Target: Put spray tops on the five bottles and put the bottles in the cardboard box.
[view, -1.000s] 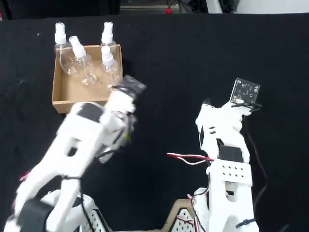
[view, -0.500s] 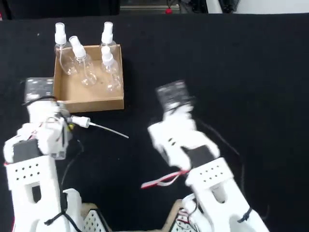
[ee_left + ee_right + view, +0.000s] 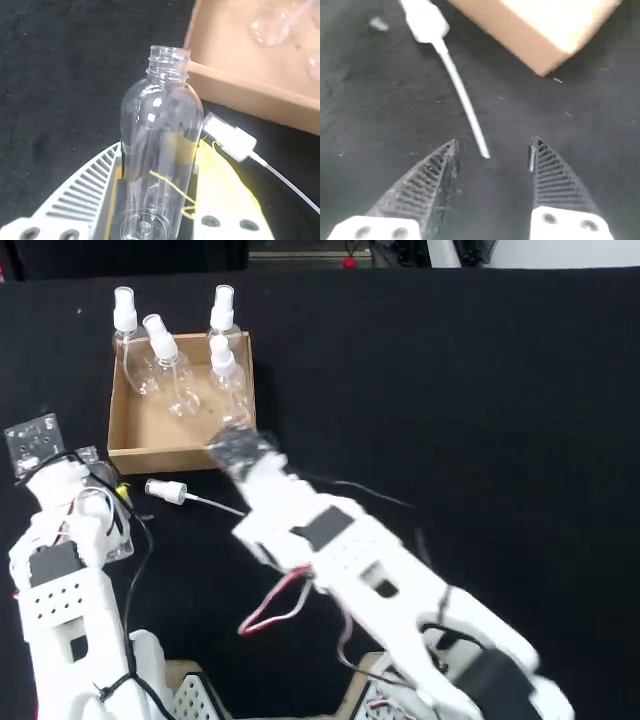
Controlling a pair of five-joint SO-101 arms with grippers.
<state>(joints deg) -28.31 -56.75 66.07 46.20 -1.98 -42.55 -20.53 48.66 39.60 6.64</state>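
table (image 3: 450, 390) | box (image 3: 170, 455): 4 capped bottles (image 3: 176, 380) | left gripper (image 3: 162, 165) clamps 1 bare bottle (image 3: 157, 125) | 1 spray top (image 3: 166, 491) | right gripper (image 3: 492, 150) apart

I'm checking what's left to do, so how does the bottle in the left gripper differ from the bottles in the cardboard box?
The bottle in the left gripper has a bare, open neck; the four boxed bottles each carry a white spray top. The gripped bottle is clamped outside the cardboard box; the four boxed bottles sit inside it. All five are clear plastic.
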